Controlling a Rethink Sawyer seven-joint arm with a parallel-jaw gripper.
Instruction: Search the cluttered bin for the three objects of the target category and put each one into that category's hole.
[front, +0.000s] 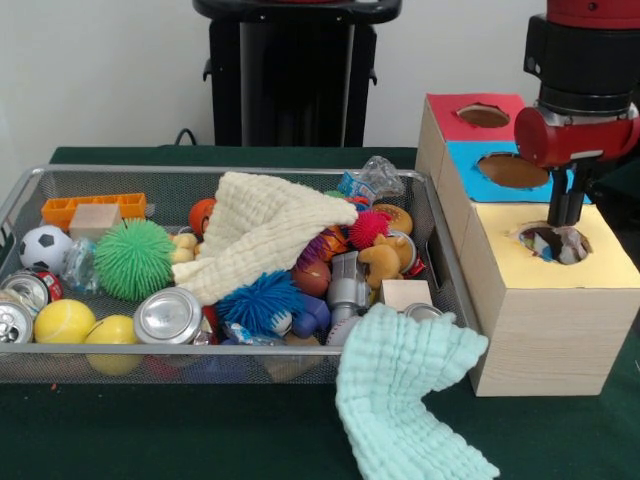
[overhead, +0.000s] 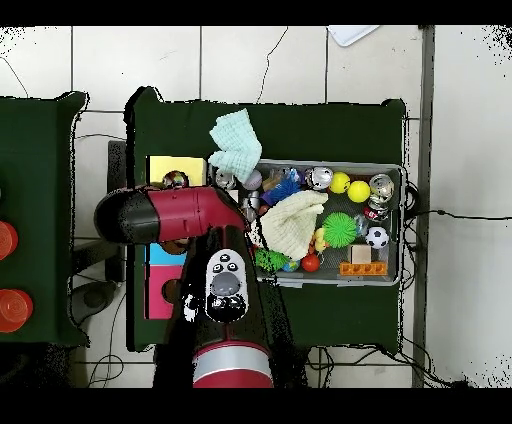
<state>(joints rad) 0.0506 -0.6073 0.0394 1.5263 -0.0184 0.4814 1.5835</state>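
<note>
The wire mesh bin (front: 30, 185) is full of mixed clutter; it also shows in the overhead view (overhead: 395, 172). To its right stands a wooden box with red (front: 450, 118), blue (front: 470, 165) and yellow (front: 600, 262) tops, each with a hole. My gripper (front: 567, 222) hangs just above the yellow top's hole. A crumpled whitish multicoloured wrapper (front: 556, 243) lies inside that hole, below the gripper. Another crinkly wrapper (front: 366, 182) sits at the bin's far right corner. In the overhead view my red arm (overhead: 170, 215) covers the gripper.
A cream cloth (front: 265, 230) lies across the bin's middle. A mint cloth (front: 410, 390) hangs over its front right edge onto the table. Green (front: 134, 258) and blue (front: 258, 300) spiky balls, cans (front: 168, 316), yellow balls (front: 64, 322) and a soccer ball (front: 44, 248) fill the bin.
</note>
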